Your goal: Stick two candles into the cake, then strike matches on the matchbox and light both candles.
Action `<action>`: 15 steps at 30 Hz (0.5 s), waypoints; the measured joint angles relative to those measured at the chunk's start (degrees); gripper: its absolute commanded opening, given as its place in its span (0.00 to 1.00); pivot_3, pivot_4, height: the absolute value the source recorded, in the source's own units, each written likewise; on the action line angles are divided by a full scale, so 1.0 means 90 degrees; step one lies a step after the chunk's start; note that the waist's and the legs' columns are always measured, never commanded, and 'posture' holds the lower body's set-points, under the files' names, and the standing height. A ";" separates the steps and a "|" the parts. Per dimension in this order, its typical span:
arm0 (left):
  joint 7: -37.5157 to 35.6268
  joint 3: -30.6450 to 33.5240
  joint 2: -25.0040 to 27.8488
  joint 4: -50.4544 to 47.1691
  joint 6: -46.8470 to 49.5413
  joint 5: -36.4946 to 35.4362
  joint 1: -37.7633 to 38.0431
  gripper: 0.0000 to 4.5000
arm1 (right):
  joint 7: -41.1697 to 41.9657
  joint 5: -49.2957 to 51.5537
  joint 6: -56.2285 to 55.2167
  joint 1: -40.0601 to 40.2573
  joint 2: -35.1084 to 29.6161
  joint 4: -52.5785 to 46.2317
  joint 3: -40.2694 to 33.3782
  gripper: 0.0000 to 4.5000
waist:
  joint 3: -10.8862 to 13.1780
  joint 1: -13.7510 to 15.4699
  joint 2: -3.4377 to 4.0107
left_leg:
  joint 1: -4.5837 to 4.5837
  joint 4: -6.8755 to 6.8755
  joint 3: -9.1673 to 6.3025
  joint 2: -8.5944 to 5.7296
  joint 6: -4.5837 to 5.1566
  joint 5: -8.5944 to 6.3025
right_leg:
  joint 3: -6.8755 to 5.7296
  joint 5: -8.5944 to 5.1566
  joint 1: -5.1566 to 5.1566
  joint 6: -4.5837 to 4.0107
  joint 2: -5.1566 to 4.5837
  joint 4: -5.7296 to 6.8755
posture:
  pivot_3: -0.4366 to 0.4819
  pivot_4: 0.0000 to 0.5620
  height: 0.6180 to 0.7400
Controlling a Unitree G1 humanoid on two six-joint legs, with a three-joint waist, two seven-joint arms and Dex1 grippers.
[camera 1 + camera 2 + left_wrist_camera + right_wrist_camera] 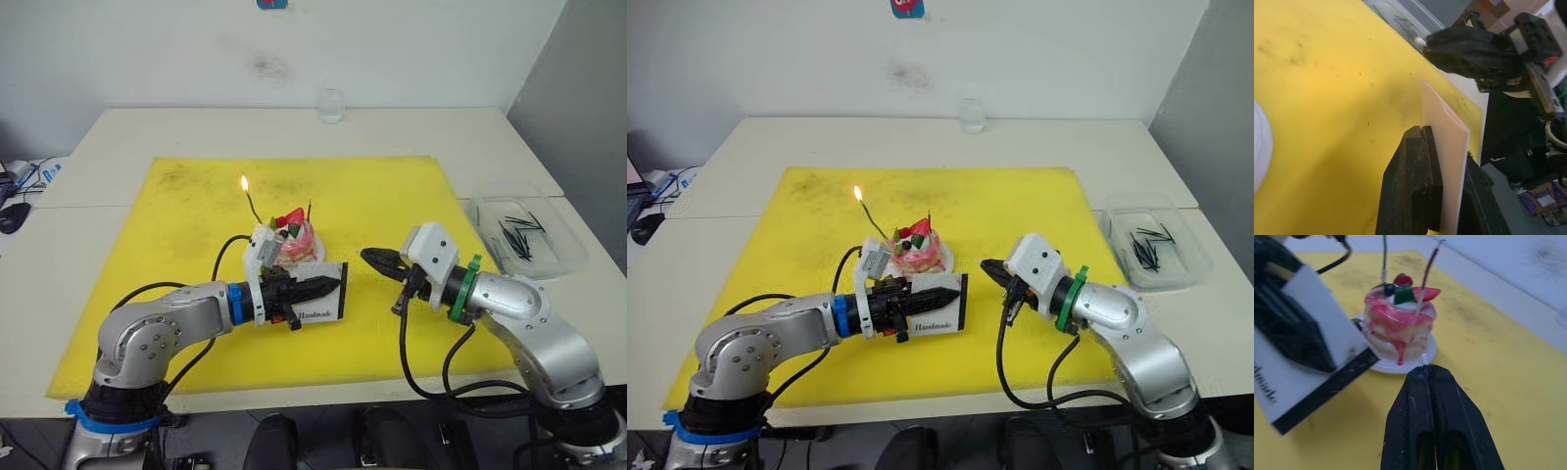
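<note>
While my left gripper (328, 287) clamps the white matchbox (321, 299), I read "Handmade" on its face; a black strip edges it. It is held above the yellow mat (392, 196) just in front of the cake (1399, 328). My right gripper (1426, 369) pinches a white-tipped match (1424, 358). On the cake, the green candle (254, 207) burns; the red candle (1428, 269) is unlit.

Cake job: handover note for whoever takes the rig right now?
Left gripper: shut on the matchbox, held upright beside the cake.
Right gripper: shut on a match, pale tip just showing, close to the matchbox.
Both candles stand in the cake. Green candle is lit; red candle is not.
Spare matches in the clear tray on the robot's right.
Left: strike the match, light the red candle.
</note>
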 measured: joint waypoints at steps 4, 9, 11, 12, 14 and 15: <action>0.0031 -0.0057 -0.0084 0.0133 -0.0009 0.0116 -0.0088 0.00 | 0.0247 0.0021 0.0044 -0.0049 -0.0352 -0.0122 0.0147 0.01 | 0.0000 -0.0003 -0.0001 | 0.0001 0.0000 -0.0003 0.0002 0.0000 0.0000 | -0.0002 0.0000 0.0000 0.0000 0.0001 0.0001 | 0.48 0.27 1.00; -0.0021 -0.0059 -0.0088 0.0137 -0.0011 0.0149 -0.0111 0.00 | 0.0232 -0.0034 0.0045 -0.0042 -0.0368 -0.0220 0.0339 0.01 | 0.0000 -0.0007 0.0000 | 0.0003 0.0001 -0.0004 0.0002 0.0000 0.0001 | -0.0003 0.0000 0.0001 0.0000 0.0001 0.0006 | 0.48 0.27 1.00; -0.0037 -0.0059 -0.0087 0.0137 -0.0010 0.0149 -0.0111 0.00 | 0.0197 -0.0086 0.0044 -0.0034 -0.0363 -0.0243 0.0428 0.01 | 0.0000 -0.0007 0.0000 | 0.0002 0.0002 -0.0003 0.0001 0.0000 0.0001 | -0.0002 0.0000 0.0001 0.0000 0.0000 0.0006 | 0.48 0.27 1.00; -0.0044 -0.0059 -0.0087 0.0137 -0.0008 0.0148 -0.0112 0.00 | 0.0176 -0.0105 0.0044 -0.0027 -0.0355 -0.0244 0.0474 0.01 | 0.0000 -0.0007 0.0000 | 0.0002 0.0002 -0.0002 0.0001 0.0000 0.0000 | -0.0002 0.0000 0.0001 0.0000 0.0000 0.0005 | 0.48 0.27 1.00; -0.0053 -0.0059 -0.0086 0.0137 -0.0005 0.0148 -0.0112 0.00 | 0.0132 -0.0122 0.0043 -0.0012 -0.0332 -0.0244 0.0508 0.01 | 0.0000 -0.0006 0.0000 | 0.0002 0.0002 -0.0002 0.0000 -0.0001 0.0001 | -0.0002 0.0000 0.0001 0.0000 0.0000 0.0005 | 0.48 0.27 1.00; -0.0072 -0.0060 -0.0085 0.0137 -0.0001 0.0147 -0.0112 0.00 | 0.0116 -0.0139 0.0035 -0.0013 -0.0325 -0.0244 0.0514 0.01 | 0.0000 -0.0006 0.0000 | 0.0002 0.0002 -0.0002 0.0001 -0.0001 0.0001 | -0.0002 0.0000 0.0001 0.0000 0.0000 0.0005 | 0.48 0.27 1.00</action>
